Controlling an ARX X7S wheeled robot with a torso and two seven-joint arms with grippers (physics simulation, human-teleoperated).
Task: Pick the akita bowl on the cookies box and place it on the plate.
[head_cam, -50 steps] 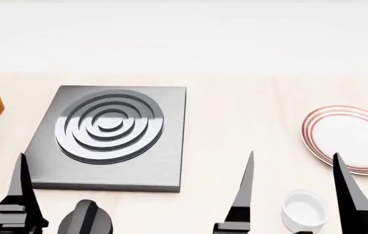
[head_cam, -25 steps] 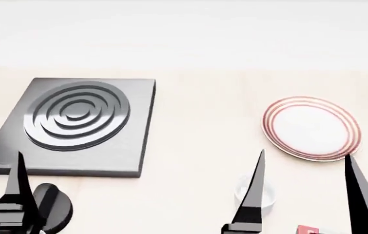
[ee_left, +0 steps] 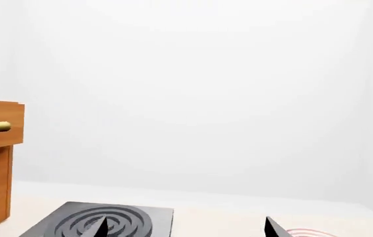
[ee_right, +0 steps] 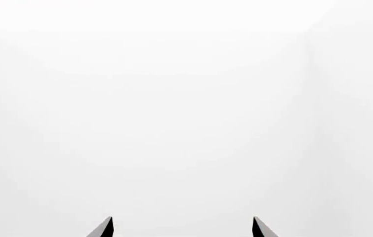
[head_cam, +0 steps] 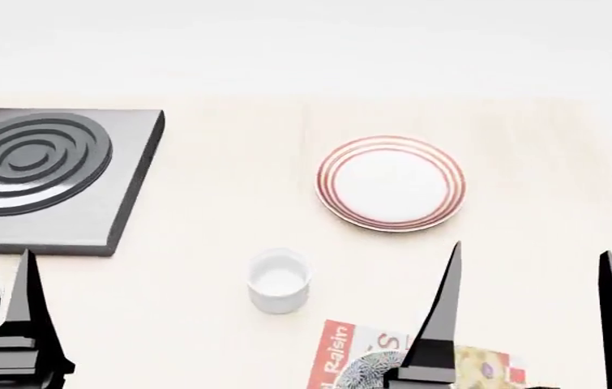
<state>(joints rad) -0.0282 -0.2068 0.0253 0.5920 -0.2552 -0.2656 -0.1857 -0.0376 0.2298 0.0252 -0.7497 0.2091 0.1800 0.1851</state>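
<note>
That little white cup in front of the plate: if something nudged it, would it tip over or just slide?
Probably slide. The white cup looks squat, about as wide as it is tall, and stands upright on the smooth table, so tipping seems unlikely. It appears empty, thus likely light. On its side, its round wall would probably roll.

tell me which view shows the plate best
The head view: the whole plate lies in sight on the table, red rings clear. The left wrist view catches only a sliver of its rim at the frame's edge; the right wrist view shows none.
</note>
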